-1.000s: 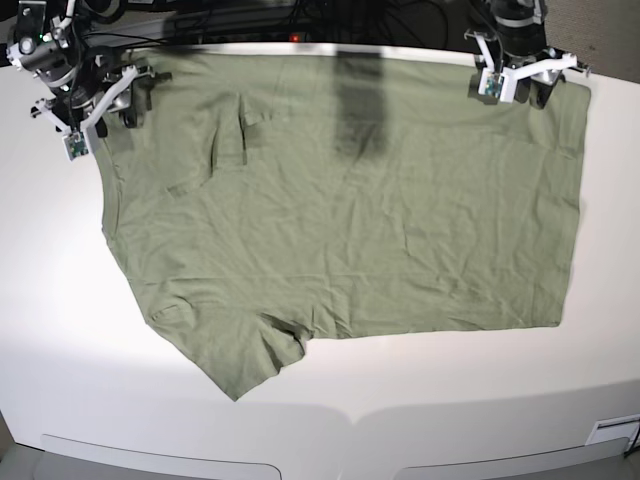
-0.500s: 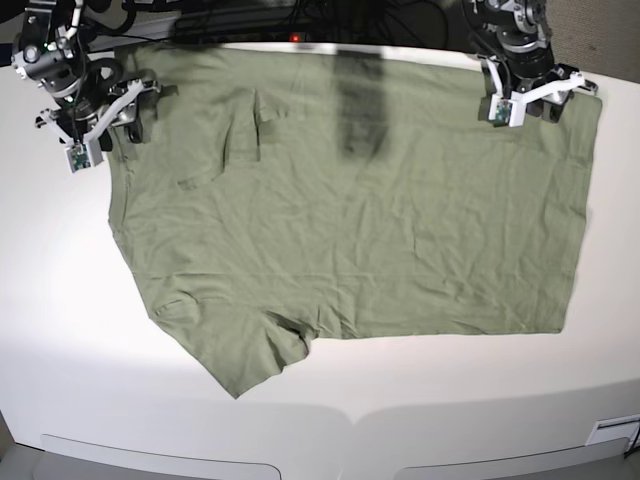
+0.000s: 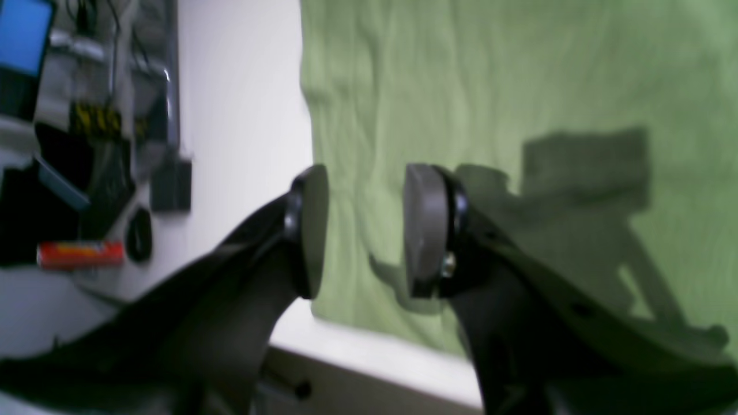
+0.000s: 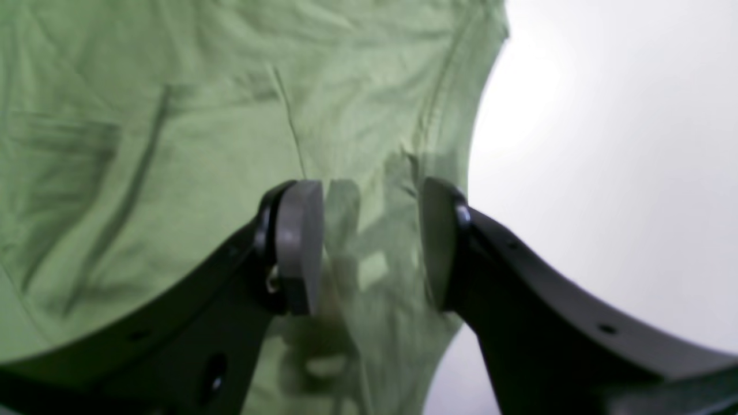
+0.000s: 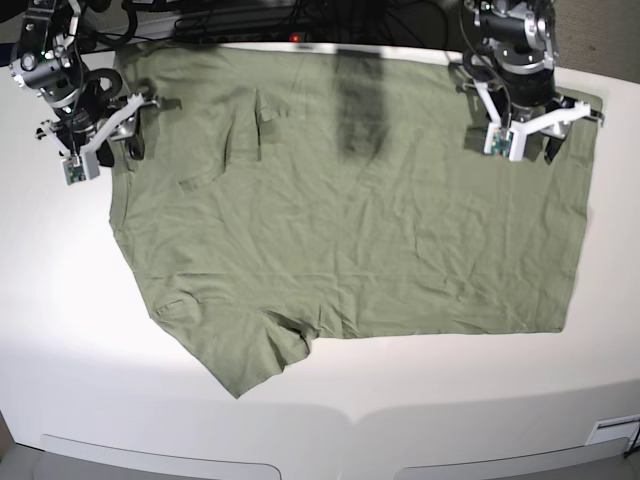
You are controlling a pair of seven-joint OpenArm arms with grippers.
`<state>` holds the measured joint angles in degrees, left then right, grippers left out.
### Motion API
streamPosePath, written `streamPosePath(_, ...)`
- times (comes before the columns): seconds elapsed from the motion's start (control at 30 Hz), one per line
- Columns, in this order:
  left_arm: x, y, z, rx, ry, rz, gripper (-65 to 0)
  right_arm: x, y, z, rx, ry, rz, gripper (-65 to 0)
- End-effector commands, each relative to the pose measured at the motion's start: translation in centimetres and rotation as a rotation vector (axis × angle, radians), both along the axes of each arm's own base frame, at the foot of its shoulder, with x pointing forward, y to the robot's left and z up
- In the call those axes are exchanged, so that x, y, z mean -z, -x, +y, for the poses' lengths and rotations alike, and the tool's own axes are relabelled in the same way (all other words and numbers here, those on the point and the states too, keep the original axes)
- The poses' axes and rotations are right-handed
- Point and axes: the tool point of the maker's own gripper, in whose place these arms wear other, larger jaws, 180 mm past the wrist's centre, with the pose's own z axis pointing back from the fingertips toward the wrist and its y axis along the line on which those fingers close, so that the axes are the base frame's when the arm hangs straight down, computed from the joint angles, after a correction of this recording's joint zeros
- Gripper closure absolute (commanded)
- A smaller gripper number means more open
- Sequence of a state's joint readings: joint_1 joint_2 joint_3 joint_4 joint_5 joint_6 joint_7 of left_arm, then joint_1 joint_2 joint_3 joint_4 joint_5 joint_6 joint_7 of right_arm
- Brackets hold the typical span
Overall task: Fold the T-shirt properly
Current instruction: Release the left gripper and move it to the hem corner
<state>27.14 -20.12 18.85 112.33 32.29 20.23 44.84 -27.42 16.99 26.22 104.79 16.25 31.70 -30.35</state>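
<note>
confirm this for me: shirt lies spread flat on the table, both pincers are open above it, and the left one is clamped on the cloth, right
Not quite. The left pincer is open too, with nothing between its pads, as the left wrist view shows. The shirt does lie flat on the table, with the right pincer open above it.

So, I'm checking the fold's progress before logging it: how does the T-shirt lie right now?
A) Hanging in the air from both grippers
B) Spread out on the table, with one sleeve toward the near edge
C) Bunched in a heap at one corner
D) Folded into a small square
B: the T-shirt lies spread across the white table, one sleeve pointing at the near edge.
</note>
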Motion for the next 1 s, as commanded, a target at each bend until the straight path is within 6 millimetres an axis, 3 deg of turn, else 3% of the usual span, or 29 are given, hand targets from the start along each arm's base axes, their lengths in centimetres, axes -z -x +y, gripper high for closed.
streamPosePath(0.0, -0.9, -1.4, 0.0, 0.024, 0.01, -0.031, -21.9, -1.8, -1.4, 0.0, -0.013, 0.002, -0.084, -28.0)
streamPosePath(0.1, -1.3, -4.9, 0.7, 0.033, 0.084, -0.046, -21.9, -2.8, -2.7, 0.0, -0.014, 0.002, -0.127, -28.4)
streamPosePath(0.23, -3.0, -11.0, 3.0, 0.026, 0.185, -0.084, -21.9, -3.9, -4.5, 0.0, -0.012, 0.006, -0.164, -34.0)
streamPosePath(0.4, -4.3, -18.6, 5.5, 0.045, 0.381, -0.068, -21.9, -4.6, -6.3, -0.2, 0.001, 0.01, -0.144, -34.3)
streamPosePath(0.57, -2.3, -24.7, 7.8, -0.005, 0.581, 0.032, -21.9, -5.3, -7.7, 0.8, 0.0, -0.074, -0.101, -34.3)
streamPosePath(0.77, -0.2, -29.0, 10.1, -0.1, 0.769, 0.036, -21.9, -6.4, -8.9, 1.4, -0.028, -0.101, -0.128, -34.3)
streamPosePath(0.97, 0.4, -29.3, 12.3, -0.163, 0.795, -0.001, -21.5, -6.3, -8.8, 1.6, -0.044, -0.096, -0.122, -34.3)
